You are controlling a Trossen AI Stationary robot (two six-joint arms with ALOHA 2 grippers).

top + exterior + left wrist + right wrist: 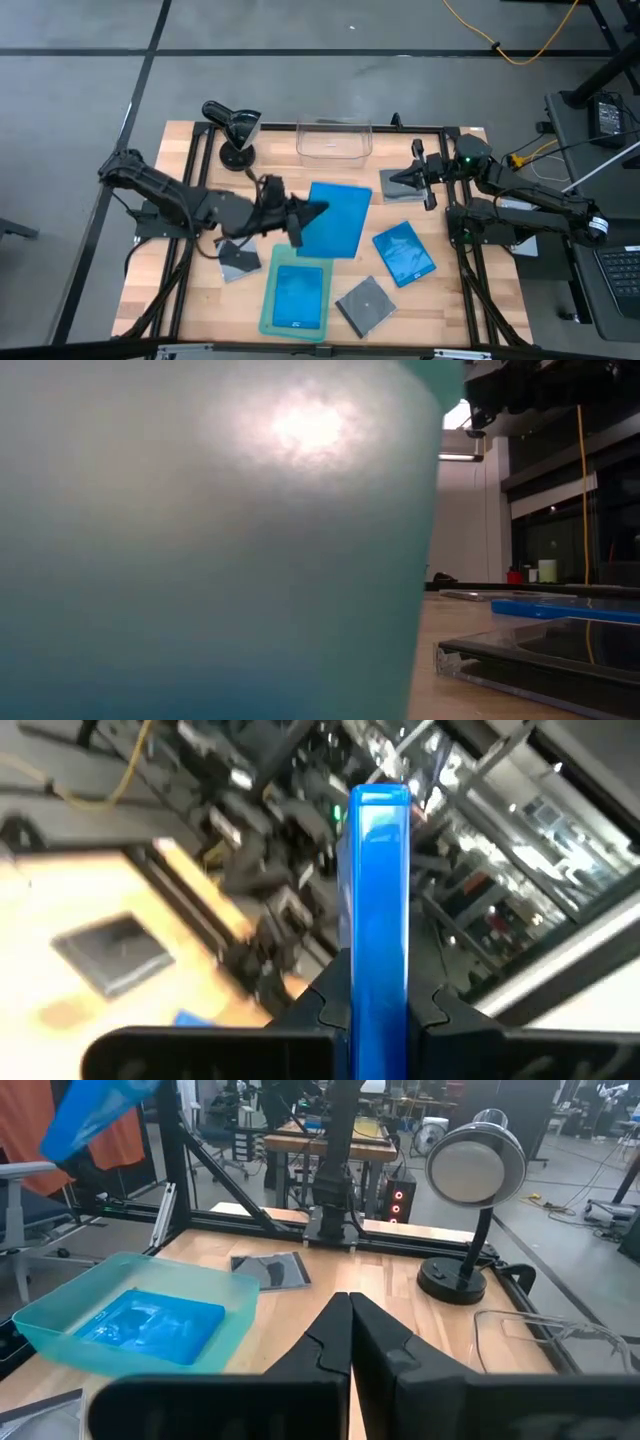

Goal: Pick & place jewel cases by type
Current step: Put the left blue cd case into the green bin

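My left gripper point(303, 214) is shut on a bright blue jewel case point(338, 220), held up over the table's middle. A second blue case point(404, 252) lies flat on the wood to the right, and a third point(298, 296) lies inside the pale green tray point(266, 300). Grey cases lie flat at the near middle point(364, 303), near left point(238, 262) and far right point(400, 185). My right gripper point(428, 180) is shut with nothing in it, raised at the far right beside that last grey case. My left gripper pinches the blue case between its two fingers at the edge that faces the table's left point(378, 970). The fingers come level from the table's left. The case is lifted clear and reaches out beyond the fingertips point(330, 1005), its broad face turned up toward the high view.
A clear plastic bin point(334, 140) stands at the far middle edge and a black lamp-like stand point(235, 130) at the far left. The tray's wall point(200, 540) fills most of the low view. Bare wood point(200, 300) shows at the near left.
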